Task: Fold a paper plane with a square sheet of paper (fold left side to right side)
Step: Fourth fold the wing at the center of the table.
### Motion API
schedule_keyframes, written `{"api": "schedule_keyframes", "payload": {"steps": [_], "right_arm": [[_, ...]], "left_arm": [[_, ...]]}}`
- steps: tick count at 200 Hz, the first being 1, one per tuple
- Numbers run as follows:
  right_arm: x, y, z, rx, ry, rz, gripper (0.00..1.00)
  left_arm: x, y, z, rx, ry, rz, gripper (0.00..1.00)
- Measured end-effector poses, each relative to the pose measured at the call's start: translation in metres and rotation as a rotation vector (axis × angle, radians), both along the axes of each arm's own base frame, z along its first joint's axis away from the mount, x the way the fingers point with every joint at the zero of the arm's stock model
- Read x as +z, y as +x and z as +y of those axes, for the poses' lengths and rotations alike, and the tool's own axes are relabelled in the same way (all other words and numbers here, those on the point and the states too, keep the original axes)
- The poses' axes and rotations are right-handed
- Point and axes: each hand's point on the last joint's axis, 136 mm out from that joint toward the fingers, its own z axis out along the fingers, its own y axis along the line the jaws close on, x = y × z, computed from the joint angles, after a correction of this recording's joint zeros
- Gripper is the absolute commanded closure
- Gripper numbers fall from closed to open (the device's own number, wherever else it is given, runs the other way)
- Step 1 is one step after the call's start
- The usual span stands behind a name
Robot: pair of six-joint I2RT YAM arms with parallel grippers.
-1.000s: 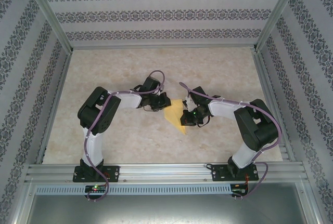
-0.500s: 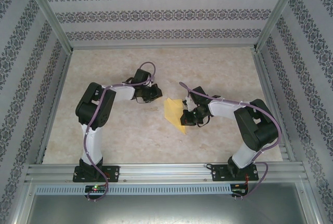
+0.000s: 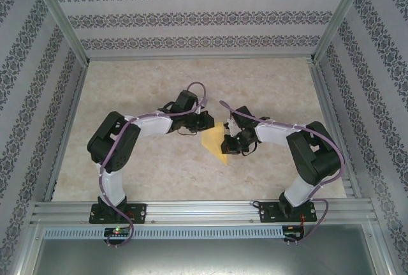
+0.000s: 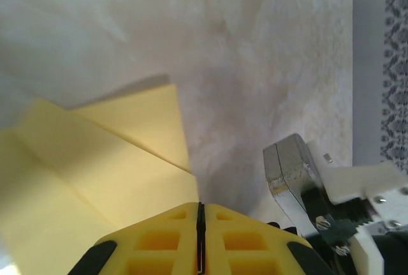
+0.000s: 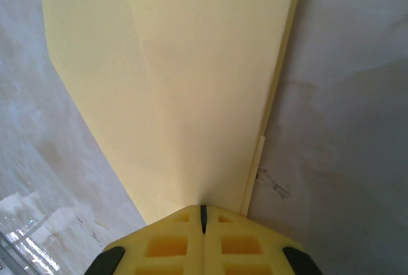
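Note:
The square sheet of paper point(image 3: 214, 141) is yellow, folded with creases, and lies flat mid-table between the two arms. In the left wrist view the paper point(image 4: 115, 160) shows a folded flap with a diagonal crease. My left gripper point(image 3: 207, 124) is slightly open, and its tip point(image 4: 199, 206) is held above the paper's upper edge. My right gripper point(image 3: 228, 146) is shut, and its tip point(image 5: 203, 210) presses down on the paper point(image 5: 191, 83) near its right side. The right gripper's grey wrist camera sits close beside the left gripper's tip.
The marbled tabletop point(image 3: 159, 83) is ringed by an aluminium frame, with the front rail point(image 3: 204, 210) above the arm bases. Patterned walls stand at the back and both sides. A dark scuff point(image 5: 274, 184) marks the table beside the paper.
The left gripper drew back to the left off the paper, then came back higher up, over its upper edge. The right gripper and the paper stayed put.

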Motion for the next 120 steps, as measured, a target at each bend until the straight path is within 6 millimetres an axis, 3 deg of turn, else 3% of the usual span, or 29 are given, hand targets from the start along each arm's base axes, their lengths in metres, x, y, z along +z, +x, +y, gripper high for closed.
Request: {"api": "schedule_keyframes", "payload": {"steps": [20,49,88,120], "right_arm": [[0.000,0.000,0.000,0.000,0.000,0.000,1.00],[0.001,0.000,0.000,0.003,-0.008,-0.009,1.00],[0.008,-0.005,-0.008,-0.006,-0.068,-0.024,1.00],[0.028,-0.004,-0.001,-0.008,-0.059,-0.067,1.00]], "left_arm": [[-0.019,0.000,-0.009,-0.018,0.013,0.030,0.89],[-0.047,-0.001,-0.005,-0.008,0.056,0.074,0.89],[-0.048,0.002,-0.003,0.001,0.065,0.065,0.89],[-0.049,0.002,-0.003,0.002,0.062,0.060,0.89]]}}
